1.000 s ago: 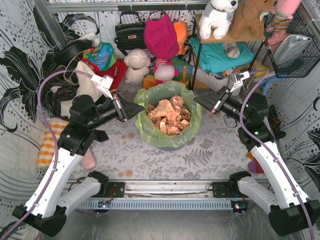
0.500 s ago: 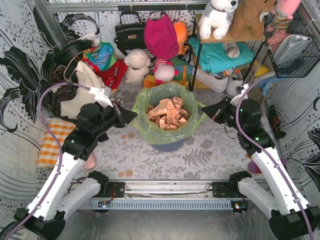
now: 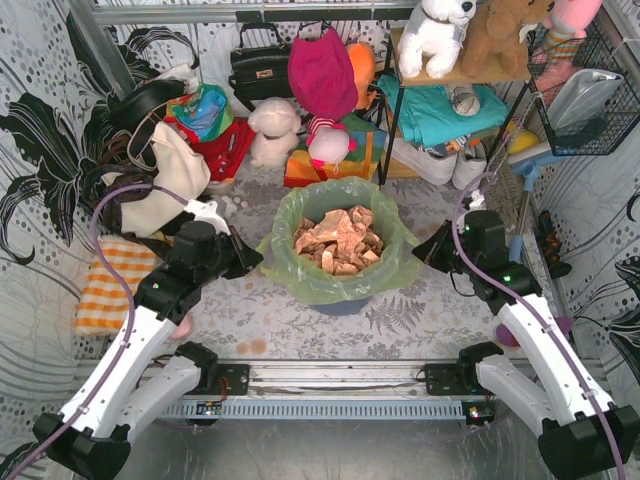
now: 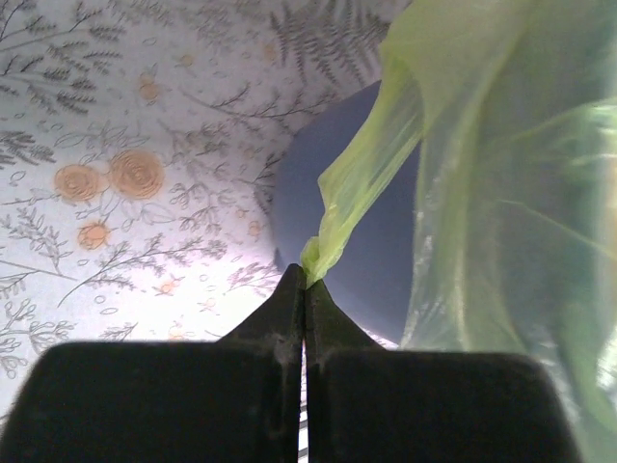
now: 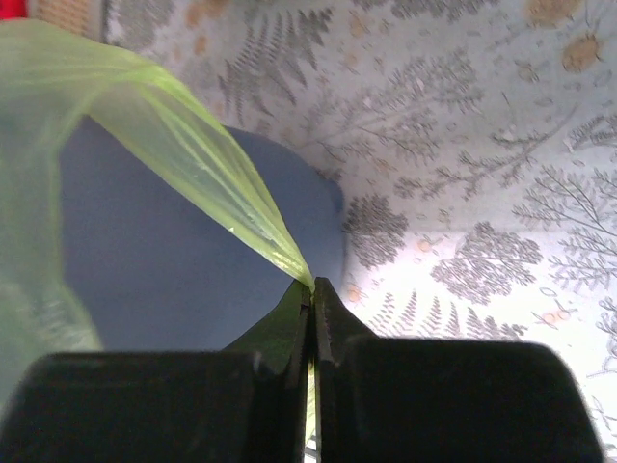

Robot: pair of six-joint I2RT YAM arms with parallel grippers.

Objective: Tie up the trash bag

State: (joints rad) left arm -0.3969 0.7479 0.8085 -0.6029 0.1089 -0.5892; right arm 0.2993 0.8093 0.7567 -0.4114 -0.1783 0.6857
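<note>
Your trash bag (image 3: pixel 392 255) is thin, see-through light-green film lining the blue-grey bin (image 3: pixel 345 300) near the middle of the table (image 3: pixel 270 315). Crumpled brown paper (image 3: pixel 338 238) is heaped inside, and the rim is drawn out to a taut point on each side. Your left jaws are closed on the left point and your right jaws on the right one. A grey fern-and-flower cloth covers the table, with soft toys (image 3: pixel 272 128) and a black handbag (image 3: pixel 258 68) crowded along the far edge.
</note>
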